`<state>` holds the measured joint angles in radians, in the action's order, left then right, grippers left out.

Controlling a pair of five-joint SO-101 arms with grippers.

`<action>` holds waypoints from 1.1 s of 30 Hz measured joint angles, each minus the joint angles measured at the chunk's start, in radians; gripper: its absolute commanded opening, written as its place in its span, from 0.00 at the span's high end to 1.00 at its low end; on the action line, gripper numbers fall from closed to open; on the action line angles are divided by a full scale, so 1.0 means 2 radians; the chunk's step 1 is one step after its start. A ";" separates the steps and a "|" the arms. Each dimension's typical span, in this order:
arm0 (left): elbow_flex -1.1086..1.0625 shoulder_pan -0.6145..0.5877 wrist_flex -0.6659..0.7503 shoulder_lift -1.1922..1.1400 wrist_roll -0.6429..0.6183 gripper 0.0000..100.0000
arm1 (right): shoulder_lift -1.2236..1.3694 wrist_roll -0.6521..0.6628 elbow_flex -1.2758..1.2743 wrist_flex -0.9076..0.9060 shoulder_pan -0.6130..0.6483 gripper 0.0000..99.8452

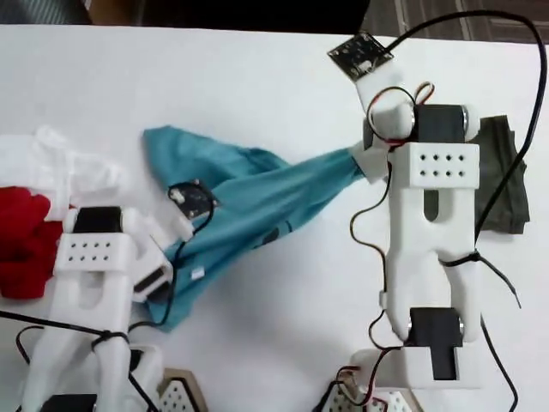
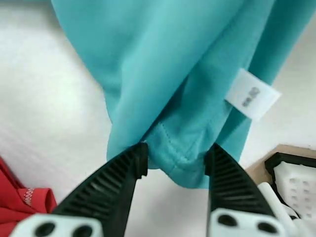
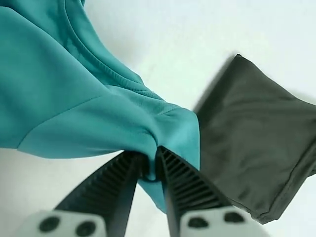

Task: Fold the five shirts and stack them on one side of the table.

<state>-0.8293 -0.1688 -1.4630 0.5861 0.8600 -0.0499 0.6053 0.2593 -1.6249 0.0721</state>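
Observation:
A teal shirt [image 1: 249, 197] lies stretched across the middle of the white table [image 1: 257, 77]. My right gripper [image 1: 366, 163] is shut on one bunched end of it, and the right wrist view shows the cloth [image 3: 64, 98] pinched between the fingers of the right gripper [image 3: 150, 168]. My left gripper [image 1: 165, 296] is at the shirt's near left corner. In the left wrist view the left gripper [image 2: 175, 160] stands open, with the teal hem [image 2: 177, 163] lying between its fingers and a white label [image 2: 252, 94] just beyond.
A folded dark grey shirt [image 1: 502, 176] lies at the right, close to the right gripper [image 3: 256, 148]. A red shirt [image 1: 26, 245] and a crumpled white shirt [image 1: 51, 163] lie at the left edge. The arm bases [image 1: 180, 395] stand along the front edge.

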 measured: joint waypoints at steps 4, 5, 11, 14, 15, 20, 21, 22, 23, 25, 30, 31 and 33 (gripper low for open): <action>0.004 0.000 -0.004 0.002 0.000 0.83 | 0.000 0.000 0.000 0.000 0.000 0.98; 0.012 0.000 -0.011 0.002 0.000 0.87 | 0.000 0.000 0.000 0.000 0.000 0.98; 0.091 0.000 -0.058 0.002 -0.015 0.94 | 0.000 0.000 0.000 0.001 -0.001 0.98; 0.101 0.000 -0.066 0.002 -0.015 0.83 | 0.000 0.000 0.000 0.001 -0.001 0.98; 0.101 0.000 -0.067 0.002 -0.015 0.79 | 0.000 0.000 0.000 0.001 -0.001 0.98; 0.068 0.000 -0.052 0.002 -0.015 0.74 | 0.000 0.000 0.000 0.001 -0.001 0.98; 0.058 0.000 -0.038 0.002 -0.015 0.75 | 0.000 0.000 0.000 0.001 -0.001 0.98; 0.047 0.000 -0.028 0.002 -0.015 0.75 | 0.000 0.000 0.000 0.001 -0.001 0.98; 0.037 0.000 -0.017 0.002 -0.015 0.75 | 0.000 0.000 0.000 0.001 -0.001 0.98; 0.018 0.000 0.002 0.002 -0.015 0.75 | 0.000 0.000 0.000 0.001 -0.001 0.98; -0.012 0.000 0.017 0.002 -0.015 0.75 | 0.000 0.000 0.000 0.001 -0.001 0.98; -0.013 0.000 0.017 0.002 -0.015 0.75 | 0.000 0.000 0.000 0.001 -0.001 0.98; -0.014 0.000 0.017 0.002 -0.015 0.75 | 0.000 0.000 0.000 0.001 -0.001 0.98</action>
<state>-0.8569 -0.1688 -1.4293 0.5892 0.8293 -0.0499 0.6053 0.2593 -1.6233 0.0706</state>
